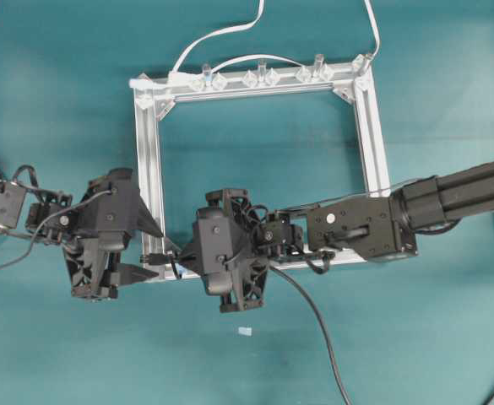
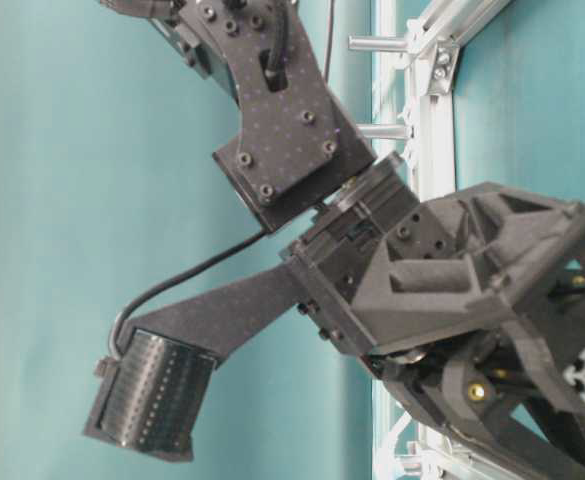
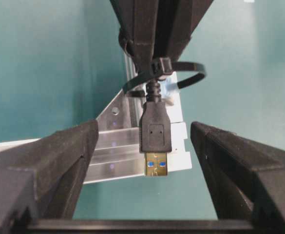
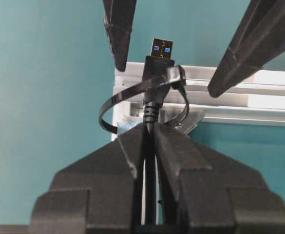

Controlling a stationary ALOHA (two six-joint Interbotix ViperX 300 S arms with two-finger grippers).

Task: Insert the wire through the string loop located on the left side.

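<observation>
The wire ends in a black plug [image 3: 156, 131] with a gold tip, and it reaches through the string loop [image 3: 191, 78], a thin dark band at the near-left corner of the silver frame [image 1: 149, 169]. My right gripper [image 4: 149, 129] is shut on the wire just behind the loop [image 4: 114, 102], the plug [image 4: 159, 58] sticking out past it. Facing it, my left gripper [image 3: 143, 134] stands open, one finger on each side of the plug and neither touching it. In the overhead view the left gripper [image 1: 149, 251] and right gripper [image 1: 181, 257] meet at that corner.
White cables [image 1: 221, 34] run off the frame's far bar, which carries clear clips [image 1: 259, 78]. The wire's slack [image 1: 323, 329] trails toward the table's front right. A small pale scrap [image 1: 245, 331] lies on the teal table in front of the frame.
</observation>
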